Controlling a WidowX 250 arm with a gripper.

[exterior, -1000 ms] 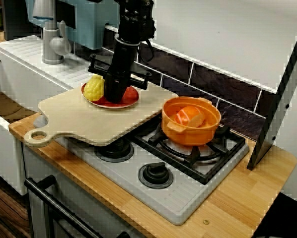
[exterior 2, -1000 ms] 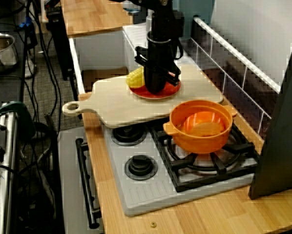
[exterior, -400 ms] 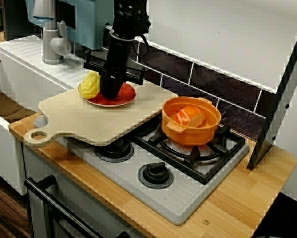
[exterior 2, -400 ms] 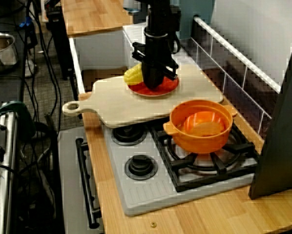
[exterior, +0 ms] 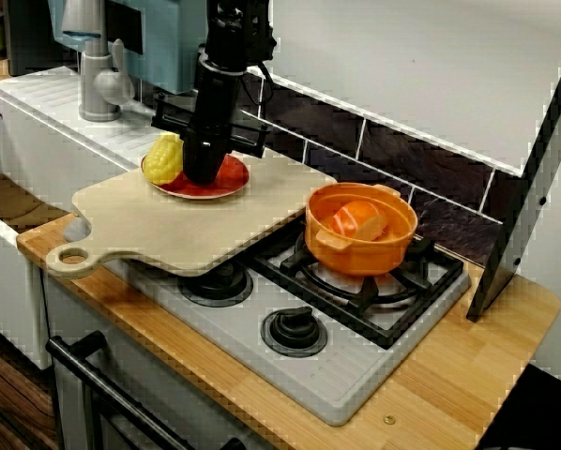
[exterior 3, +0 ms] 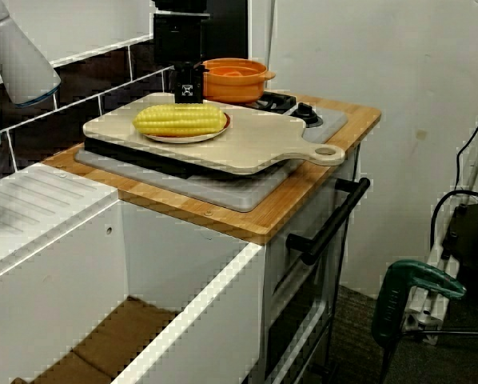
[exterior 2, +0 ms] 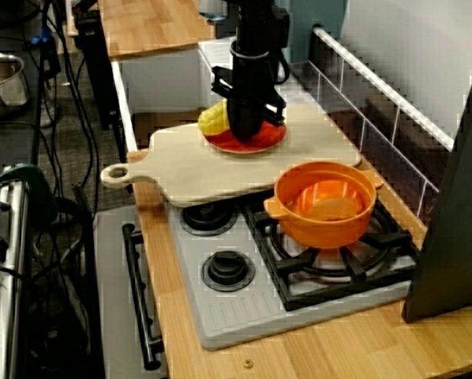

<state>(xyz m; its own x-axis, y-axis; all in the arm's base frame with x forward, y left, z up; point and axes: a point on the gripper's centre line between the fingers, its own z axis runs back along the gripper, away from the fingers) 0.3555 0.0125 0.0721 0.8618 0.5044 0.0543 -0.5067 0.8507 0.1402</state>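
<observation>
We've got a wooden counter [exterior: 449,384] across the lower frame, grey stove [exterior: 356,380] sitting on it at centre. Board [exterior: 159,230] lies over the stove's left half, its handle reaching the counter at left.

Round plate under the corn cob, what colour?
Red; the round plate shows best in the view from above.

The corn [exterior: 164,159] is being carried on the plate [exterior: 229,181], which is being borne by the cutting board [exterior: 159,230]; the cutting board is being supported across the stove [exterior: 356,375], beside the pot [exterior: 351,251].
</observation>
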